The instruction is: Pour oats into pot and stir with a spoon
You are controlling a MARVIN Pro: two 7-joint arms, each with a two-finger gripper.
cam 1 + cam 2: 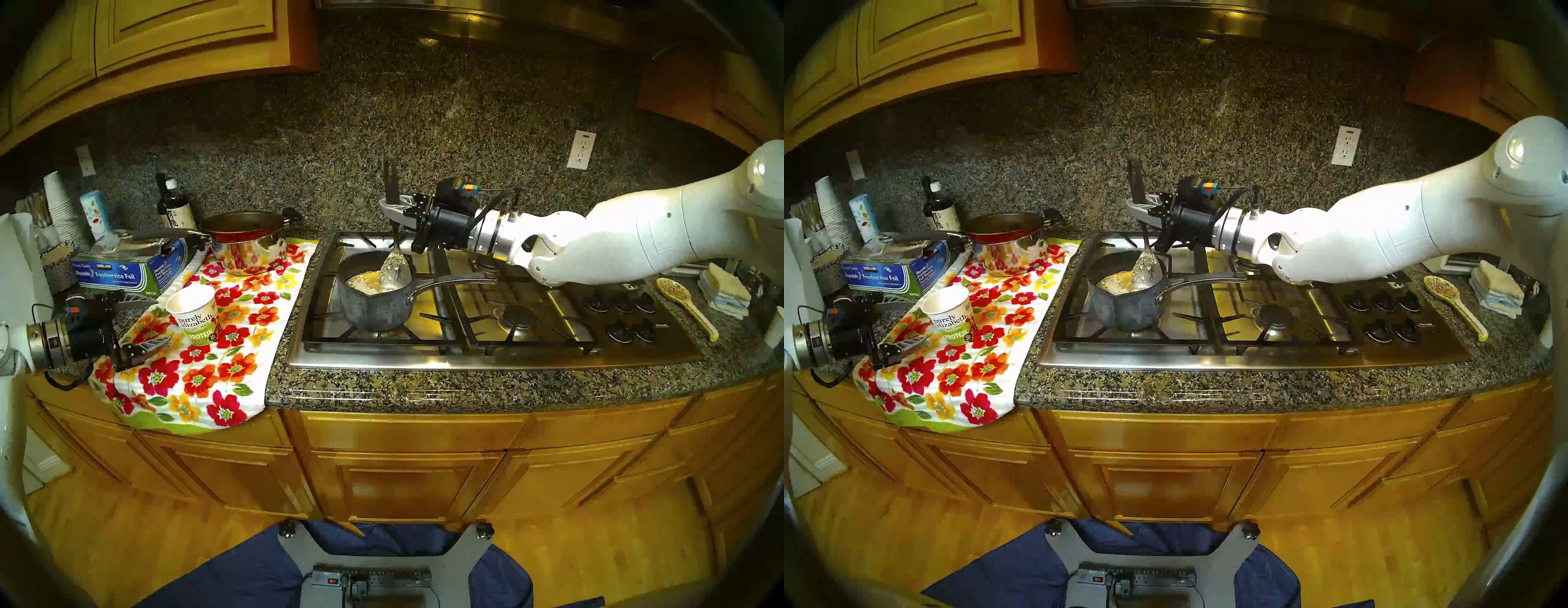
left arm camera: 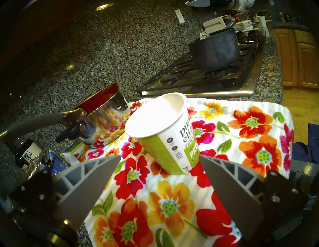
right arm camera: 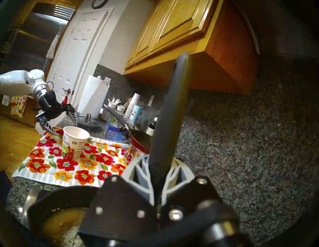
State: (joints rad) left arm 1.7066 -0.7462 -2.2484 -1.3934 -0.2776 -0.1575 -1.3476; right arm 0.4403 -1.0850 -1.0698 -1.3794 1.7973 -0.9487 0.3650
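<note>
The pot [image 1: 373, 297], a small dark grey mottled saucepan, sits upright on the stove's front left burner, just left of the frame's centre, its long curved silver handle reaching right. Inside lie pale tan oats [image 1: 365, 283] in yellowish liquid. The spoon [image 1: 392, 263] stands nearly upright at the pot's right rear, its pale bowl, flecked with oats, dipping inside and its dark handle rising above.
</note>
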